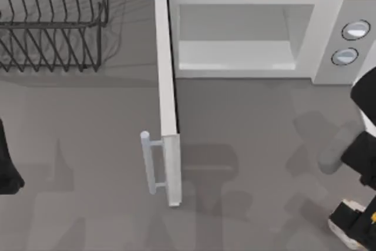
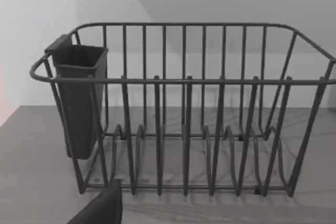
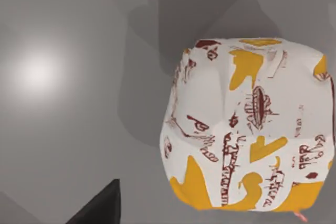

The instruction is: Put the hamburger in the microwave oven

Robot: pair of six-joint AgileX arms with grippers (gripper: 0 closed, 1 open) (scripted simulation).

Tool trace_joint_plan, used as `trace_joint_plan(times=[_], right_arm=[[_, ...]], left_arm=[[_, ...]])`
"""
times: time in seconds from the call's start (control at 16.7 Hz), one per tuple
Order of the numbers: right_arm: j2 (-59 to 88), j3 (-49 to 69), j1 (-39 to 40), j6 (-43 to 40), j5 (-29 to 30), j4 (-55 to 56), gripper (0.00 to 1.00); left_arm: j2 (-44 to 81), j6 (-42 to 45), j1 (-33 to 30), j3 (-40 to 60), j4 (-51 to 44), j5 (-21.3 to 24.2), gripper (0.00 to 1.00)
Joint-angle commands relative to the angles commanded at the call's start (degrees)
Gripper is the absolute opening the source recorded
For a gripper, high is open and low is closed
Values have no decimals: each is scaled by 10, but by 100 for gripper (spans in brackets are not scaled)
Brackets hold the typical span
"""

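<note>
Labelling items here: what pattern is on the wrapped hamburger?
The rounded wrapped hamburger is white with orange-yellow blotches and dark red scribbles, clearest in the right wrist view.

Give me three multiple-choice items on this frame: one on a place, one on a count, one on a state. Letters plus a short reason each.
1. Where is the black wire rack on the table?
A. far left corner of the top view
B. in front of the microwave door
C. inside the microwave cavity

2. How many round knobs does the microwave oven show?
A. one
B. two
C. four

3. What state is the microwave door in?
A. shut flat
B. swung open, edge toward the camera
C. removed

Answers:
1. A, the rack sits at the top view's upper left, left of the oven.
2. B, two knobs stacked on the panel right of the cavity.
3. B, the door stands out from the left side with its bar handle showing and the pale cavity exposed.
</note>
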Motion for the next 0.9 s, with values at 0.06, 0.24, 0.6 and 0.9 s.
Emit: trace_joint_plan(times=[0.06, 0.24, 0.6, 0.9], right_arm=[[2, 1, 1, -1, 0, -1, 100], [2, 1, 1, -1, 0, -1, 100], [34, -33, 1, 0, 0, 65, 100], [99, -95, 2, 3, 0, 196, 100]], left_arm=[[0, 0, 0, 0, 0, 0, 100], [0, 0, 0, 0, 0, 0, 100], [0, 0, 0, 0, 0, 0, 100], [0, 0, 0, 0, 0, 0, 100]])
